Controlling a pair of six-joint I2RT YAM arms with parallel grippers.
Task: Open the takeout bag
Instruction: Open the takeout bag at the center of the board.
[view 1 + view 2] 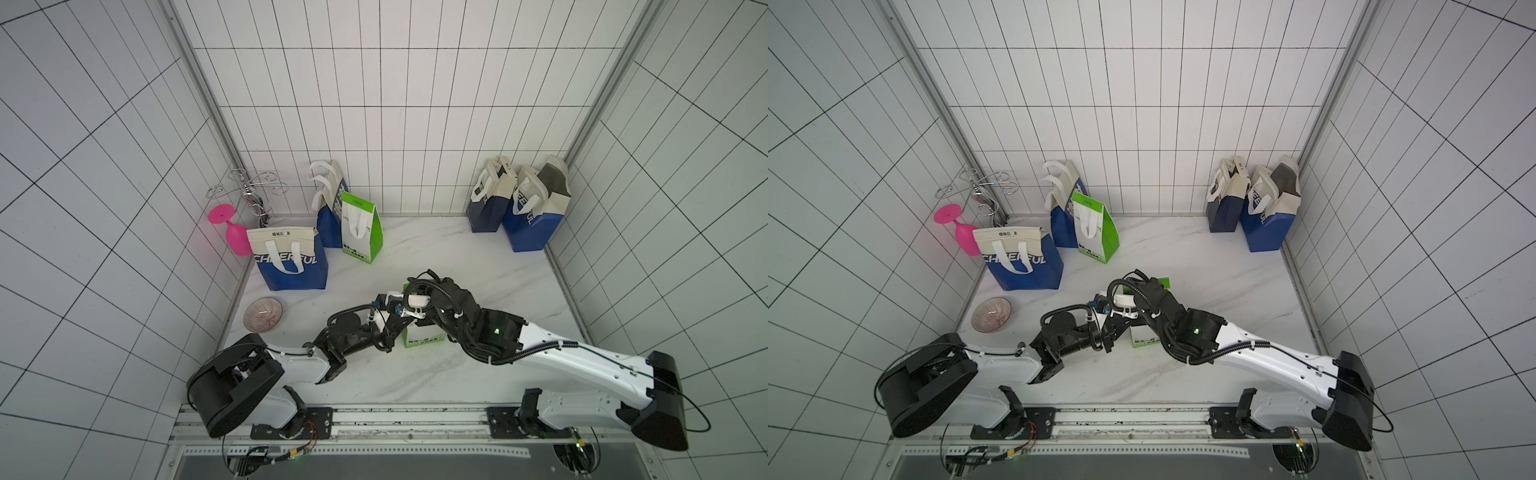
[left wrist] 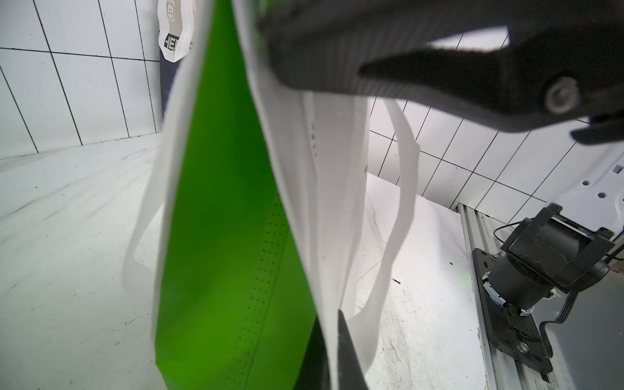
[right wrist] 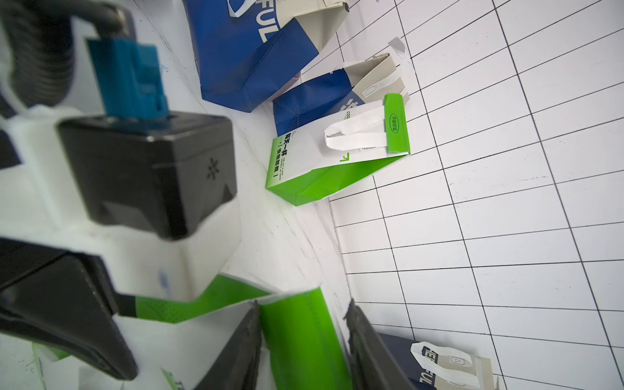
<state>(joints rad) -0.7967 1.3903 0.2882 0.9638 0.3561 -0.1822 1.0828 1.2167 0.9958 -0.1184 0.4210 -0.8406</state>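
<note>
Takeout bag [image 1: 420, 338] is standing at worktop [image 1: 457, 257] centre | left hand [image 2: 341, 327] is pinching its white panel's side edge from 9 o'clock | right hand [image 3: 304, 347] is straddling green flap [image 3: 297, 320], jaws apart | mouth is looking barely parted; spreading is remaining

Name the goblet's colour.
The goblet is bright pink, clearest in a top view.

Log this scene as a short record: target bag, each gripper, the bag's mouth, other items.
Target bag: green and white bag, upright mid-table, beneath both arms
Left gripper: shut on the bag's white panel at its side edge, about halfway up
Right gripper: open, fingers either side of the bag's green top flap
Mouth: hidden by the arms in both top views
Other items: second green bag, blue bags at left and back right, pink glass, bowl, wire rack
</note>
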